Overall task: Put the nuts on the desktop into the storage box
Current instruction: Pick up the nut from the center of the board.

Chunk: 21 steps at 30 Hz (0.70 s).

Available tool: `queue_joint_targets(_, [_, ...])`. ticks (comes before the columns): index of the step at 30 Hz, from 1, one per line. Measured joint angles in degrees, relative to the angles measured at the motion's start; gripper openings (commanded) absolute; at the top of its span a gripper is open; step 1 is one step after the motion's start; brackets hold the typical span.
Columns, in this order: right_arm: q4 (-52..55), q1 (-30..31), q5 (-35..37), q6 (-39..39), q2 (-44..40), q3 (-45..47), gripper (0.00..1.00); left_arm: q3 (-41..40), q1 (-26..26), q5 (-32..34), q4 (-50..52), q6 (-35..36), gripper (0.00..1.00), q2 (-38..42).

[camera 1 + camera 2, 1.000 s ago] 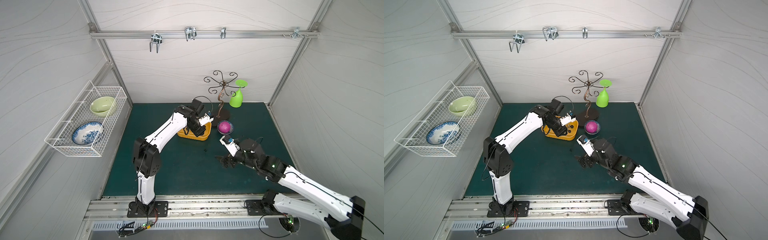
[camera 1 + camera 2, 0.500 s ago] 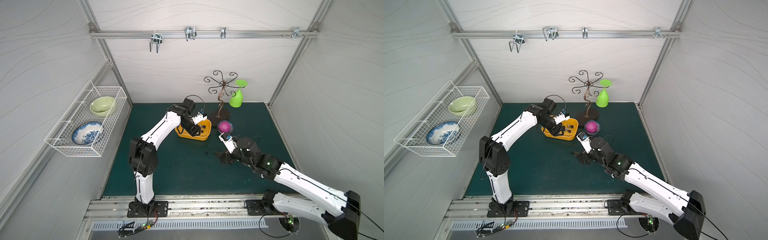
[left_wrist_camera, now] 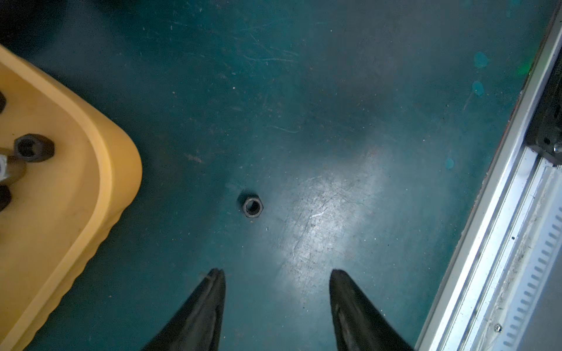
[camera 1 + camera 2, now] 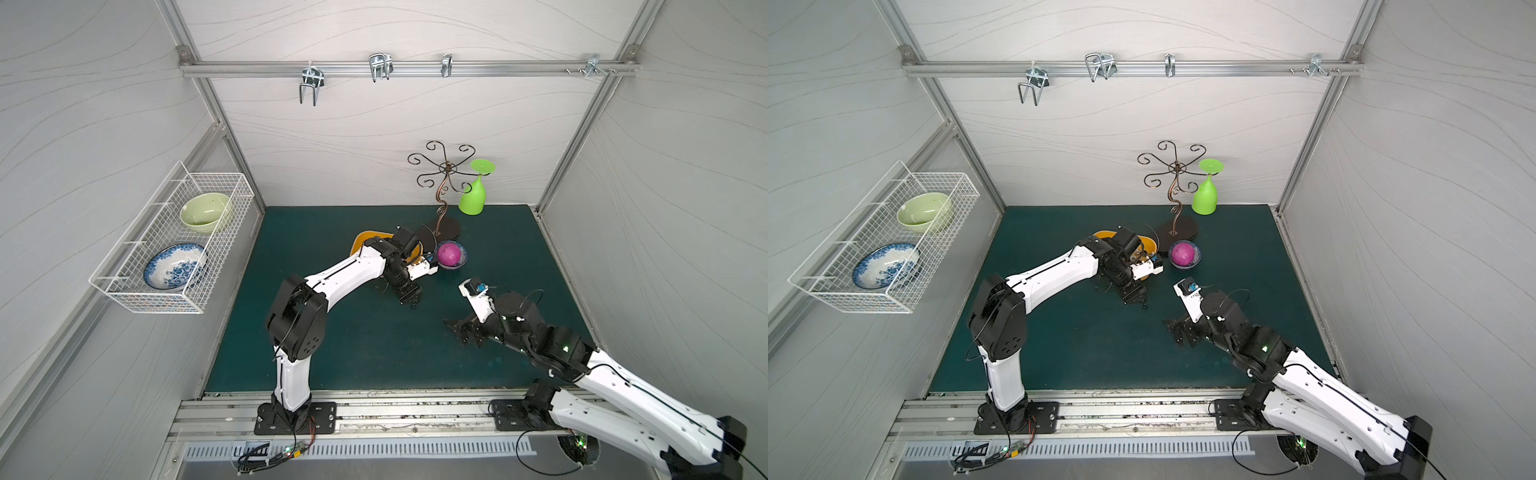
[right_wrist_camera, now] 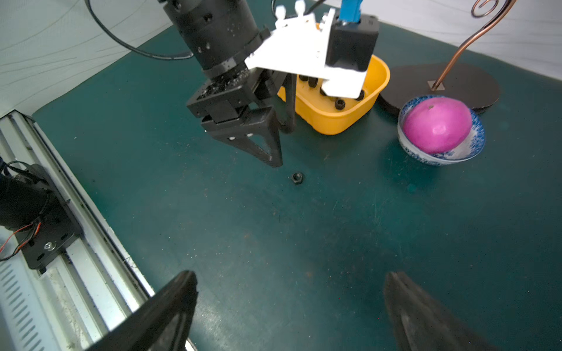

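The box (image 4: 360, 244) sits on the desktop (image 4: 374, 345) toward the back, nuts (image 5: 340, 104) in it. One nut (image 3: 253, 207) lies on the desktop in front of the box, apart from it. A bowl (image 4: 464, 259) stands right of the box, a stand (image 4: 451, 227) behind the bowl, a cup (image 4: 472, 201) right of the stand. A basket (image 4: 124, 291) hangs on the left wall.

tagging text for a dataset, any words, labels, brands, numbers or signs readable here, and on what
No text can be read in any view.
storage box: plain yellow, no label.
patterned bowl: blue pattern only, no letters.
small dark panel at the front rail: pale marks, too small to read.
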State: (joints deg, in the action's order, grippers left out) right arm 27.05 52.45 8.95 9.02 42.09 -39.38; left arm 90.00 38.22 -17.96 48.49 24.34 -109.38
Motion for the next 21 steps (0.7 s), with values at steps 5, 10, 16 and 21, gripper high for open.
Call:
queue_joint_targets(5, [0.0,0.0,-1.8,2.4,0.3,2.9,0.99,0.0,1.8,2.6,-1.8,-1.1,0.61,-1.8])
queue_joint_targets(10, [0.0,0.0,-2.4,3.9,0.2,5.0,0.99,0.0,3.2,6.7,-3.3,-1.8,0.60,-5.0])
queue_joint_targets(16, [0.0,0.0,-2.4,5.1,-0.7,6.1,0.99,-0.2,4.1,10.4,-4.5,-2.2,0.59,-7.3])
queue_joint_targets(21, [0.0,0.0,-2.4,5.2,-1.1,6.1,0.99,-0.5,4.5,10.9,-5.1,-2.4,0.56,-7.6])
